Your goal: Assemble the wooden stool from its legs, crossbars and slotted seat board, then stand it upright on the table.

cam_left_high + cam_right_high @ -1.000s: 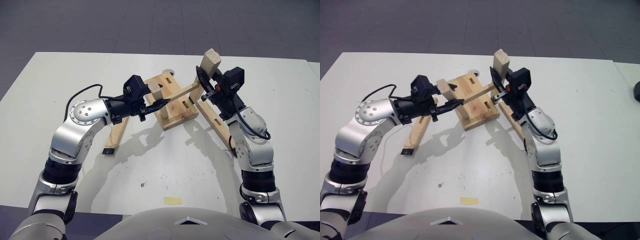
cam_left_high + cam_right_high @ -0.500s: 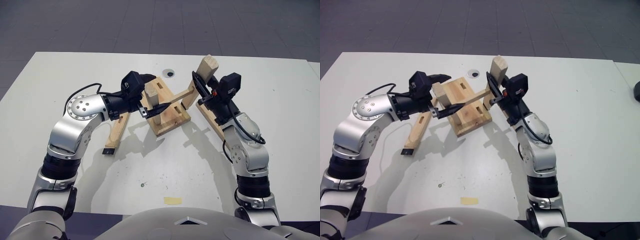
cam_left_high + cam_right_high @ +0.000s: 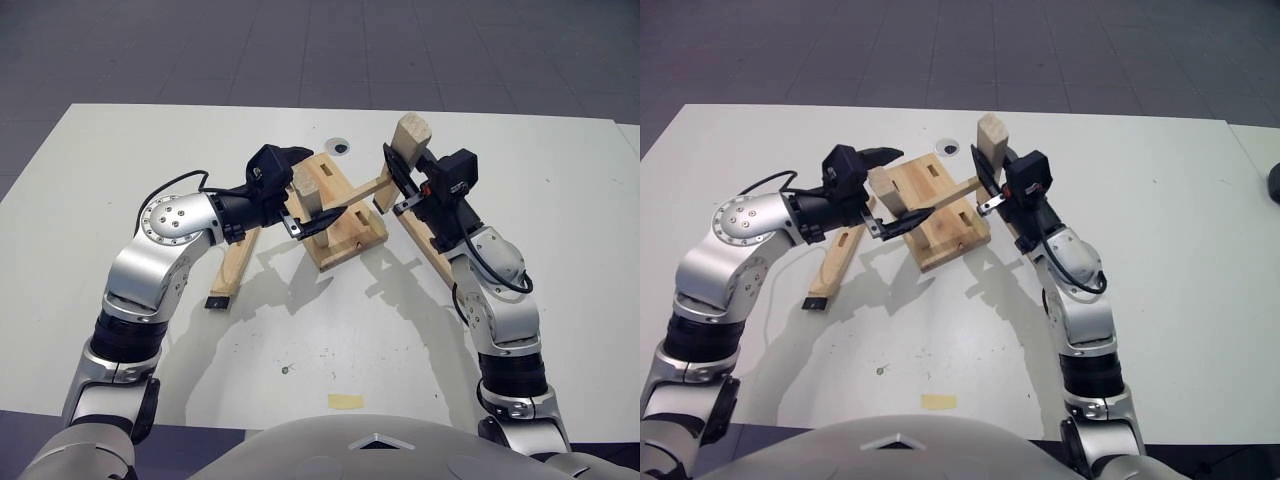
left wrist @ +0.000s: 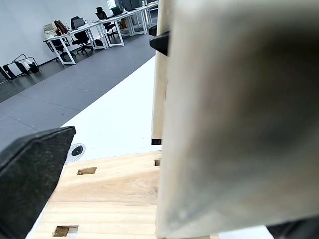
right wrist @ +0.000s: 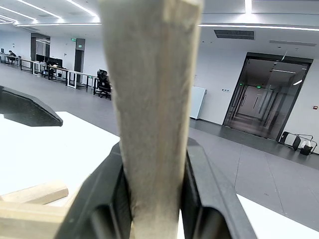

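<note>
- The seat board [image 3: 352, 230] sits near the middle of the table [image 3: 150, 150] with its slots facing up. One corner points toward the robot, so its long axis runs on a diagonal. Whether it lies flat or is tipped, I cannot tell
- A standing leg [image 3: 880, 186] rises from the board's left part, its long axis close to vertical. It is probably seated in a slot
- The left gripper [image 3: 308, 190] straddles this leg with its jaws spread. In the left wrist view one finger [image 4: 30, 179] stands clearly apart from the wood, so the leg is flanked rather than clamped. Judged from this, the gripper is there to steady the leg
- A crossbar [image 3: 362, 192] runs from the standing leg toward the robot's right and rises slightly. Its long axis points at the raised leg [image 3: 411, 135]
- The right gripper [image 3: 403, 172] is clenched on the raised leg, with fingers [image 5: 107, 199] pressed to both faces. The leg is held off the table, tilted, its top end pointing up and away. This grip likely serves to bring the leg onto the crossbar's free end and down to the board
- A loose leg [image 3: 236, 262] lies flat to the left of the board, and a second loose leg [image 3: 432, 248] lies under the right arm
</note>
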`<action>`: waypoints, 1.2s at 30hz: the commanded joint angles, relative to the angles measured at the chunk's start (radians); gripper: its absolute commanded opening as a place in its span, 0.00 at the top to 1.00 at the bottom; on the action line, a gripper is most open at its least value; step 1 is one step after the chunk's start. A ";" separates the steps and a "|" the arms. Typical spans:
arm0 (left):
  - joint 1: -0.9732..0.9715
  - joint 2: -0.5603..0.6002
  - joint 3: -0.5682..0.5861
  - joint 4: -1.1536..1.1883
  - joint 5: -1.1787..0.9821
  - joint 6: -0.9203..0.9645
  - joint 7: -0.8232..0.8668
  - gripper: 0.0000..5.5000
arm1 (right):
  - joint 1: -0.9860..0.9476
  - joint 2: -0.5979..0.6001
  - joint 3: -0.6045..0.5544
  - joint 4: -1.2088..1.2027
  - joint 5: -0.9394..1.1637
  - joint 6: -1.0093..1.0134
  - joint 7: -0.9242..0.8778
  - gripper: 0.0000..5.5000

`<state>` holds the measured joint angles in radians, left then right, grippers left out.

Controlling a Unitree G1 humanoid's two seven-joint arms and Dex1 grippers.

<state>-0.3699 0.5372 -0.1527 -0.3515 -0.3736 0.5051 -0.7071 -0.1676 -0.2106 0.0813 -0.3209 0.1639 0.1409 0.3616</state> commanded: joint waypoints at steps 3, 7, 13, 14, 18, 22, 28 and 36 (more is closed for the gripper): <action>0.014 -0.003 -0.020 0.013 0.036 0.011 0.008 0.02 | -0.035 0.048 0.002 -0.087 0.109 0.042 0.014 0.82; 0.016 -0.025 0.001 0.009 0.017 0.025 0.023 0.02 | -0.051 0.053 -0.014 -0.108 0.148 0.116 0.000 0.82; 0.024 -0.030 -0.006 0.005 0.028 0.026 0.027 0.02 | -0.045 0.084 -0.041 -0.146 0.229 0.253 -0.032 0.82; 0.029 -0.029 -0.009 0.004 0.030 0.024 0.027 0.02 | -0.048 0.082 -0.042 -0.150 0.218 0.239 -0.033 0.82; 0.034 -0.031 -0.013 0.001 0.033 0.025 0.028 0.02 | -0.054 0.019 0.005 -0.152 0.112 0.142 0.007 0.82; 0.035 -0.032 -0.014 0.000 0.037 0.023 0.029 0.02 | -0.054 0.004 0.020 -0.145 0.084 0.127 0.018 0.82; 0.056 -0.021 -0.008 -0.022 0.035 0.029 0.032 0.02 | -0.053 -0.031 0.031 -0.123 0.023 0.059 0.039 0.82; 0.080 -0.007 0.127 -0.158 -0.212 0.147 -0.033 0.02 | -0.024 -0.034 0.036 -0.093 -0.029 0.011 0.026 0.82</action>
<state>-0.2924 0.5216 -0.0677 -0.4599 -0.5028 0.6056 -0.7127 -0.1816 -0.2514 0.1125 -0.4038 0.1335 0.1818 0.3825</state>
